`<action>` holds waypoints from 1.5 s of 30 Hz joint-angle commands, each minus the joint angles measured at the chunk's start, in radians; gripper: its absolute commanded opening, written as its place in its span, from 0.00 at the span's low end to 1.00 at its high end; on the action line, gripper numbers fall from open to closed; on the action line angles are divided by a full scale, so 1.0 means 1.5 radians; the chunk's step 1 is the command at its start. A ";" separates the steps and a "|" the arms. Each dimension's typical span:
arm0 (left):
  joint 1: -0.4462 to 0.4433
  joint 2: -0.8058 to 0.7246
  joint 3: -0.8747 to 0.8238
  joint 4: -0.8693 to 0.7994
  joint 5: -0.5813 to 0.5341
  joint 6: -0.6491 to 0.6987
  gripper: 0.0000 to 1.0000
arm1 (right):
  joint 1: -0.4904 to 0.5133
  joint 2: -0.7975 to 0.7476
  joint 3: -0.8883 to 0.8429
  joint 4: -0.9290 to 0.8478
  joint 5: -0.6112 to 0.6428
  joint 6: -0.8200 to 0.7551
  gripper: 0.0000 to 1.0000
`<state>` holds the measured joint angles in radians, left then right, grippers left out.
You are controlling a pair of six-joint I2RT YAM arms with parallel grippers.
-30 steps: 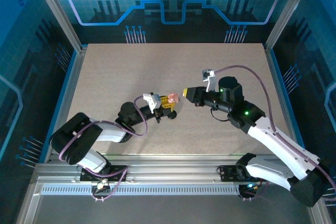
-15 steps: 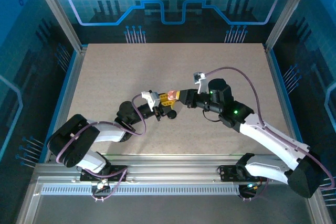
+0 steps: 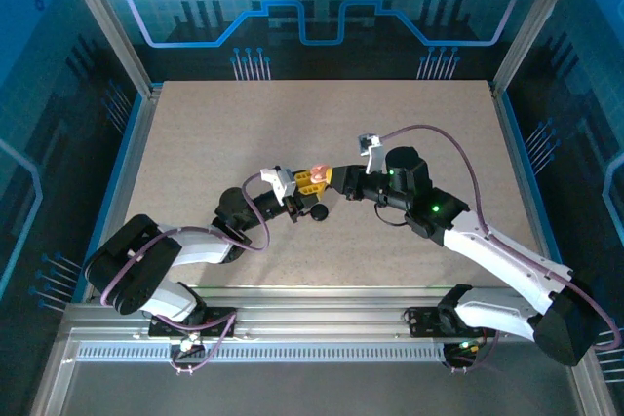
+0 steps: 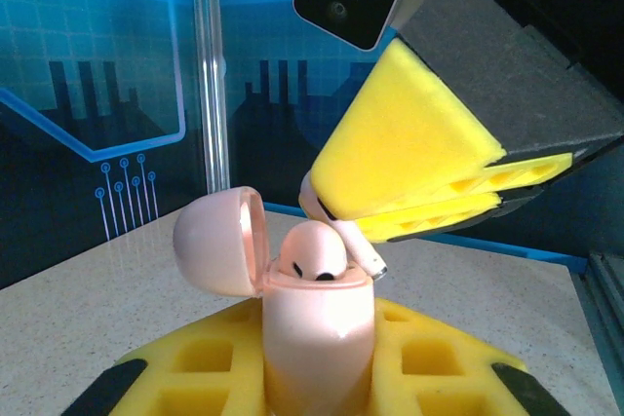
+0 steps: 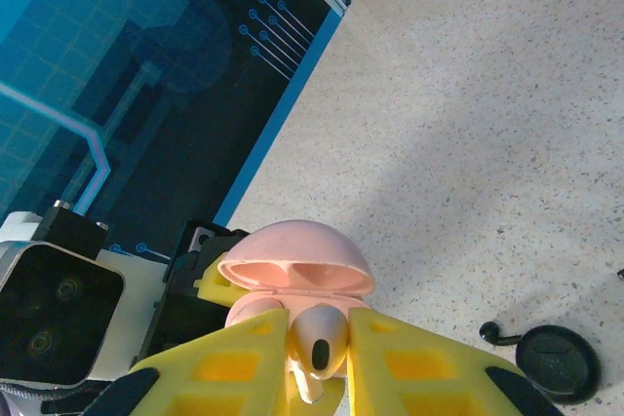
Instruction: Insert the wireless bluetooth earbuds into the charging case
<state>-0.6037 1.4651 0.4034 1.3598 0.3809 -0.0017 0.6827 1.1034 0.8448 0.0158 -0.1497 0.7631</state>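
Currently both tools meet over the middle of the bench [image 3: 419, 124].

Grip check: left tool [image 4: 319, 367] is clamped narrow on the charging case [image 4: 317, 309], which stands upright between its yellow pads. The lid [image 4: 216, 241] is hinged open, to the left in that wrist's view. The right tool [image 5: 319, 330] is pinched narrow on one earbud [image 5: 318, 346], bulb end between the pads, stem sticking out free down by the case rim.

Left wrist view: a rounded bulb sits in the mouth, and a whitish stem leans out to the right at the rim (a second one, the bud in the right tool). A small black disc [image 5: 556, 362] lies on the bench nearby, apart from both tools.

Risks, as I judge them:
- The stem looks tilted, not in line with the well. A push now could jam it on the rim or lever the bud out of the soft pads, dropping it to the bench.
- The case is gripped low on a smooth, rounded body. Sideways load from the right tool could twist it or squirt it out of the clamp.
- The right tool's upper pad hangs near the open lid. A drift that way could knock the lid down onto the bud.
- Letting go before the bud seats would leave it proud, and the lid would not close.
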 commanded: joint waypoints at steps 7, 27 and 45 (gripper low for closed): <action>-0.006 -0.012 0.020 0.027 -0.001 -0.012 0.16 | 0.012 -0.022 0.012 0.021 0.024 -0.006 0.21; -0.007 -0.018 0.029 0.028 -0.014 -0.032 0.16 | 0.018 0.013 0.003 0.066 0.027 0.002 0.21; -0.006 -0.040 0.032 0.028 -0.033 -0.042 0.17 | 0.031 -0.005 -0.033 0.067 0.024 -0.002 0.22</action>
<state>-0.6064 1.4395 0.4187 1.3476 0.3515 -0.0536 0.7071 1.1133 0.8173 0.1261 -0.1066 0.7635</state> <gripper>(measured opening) 0.208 0.214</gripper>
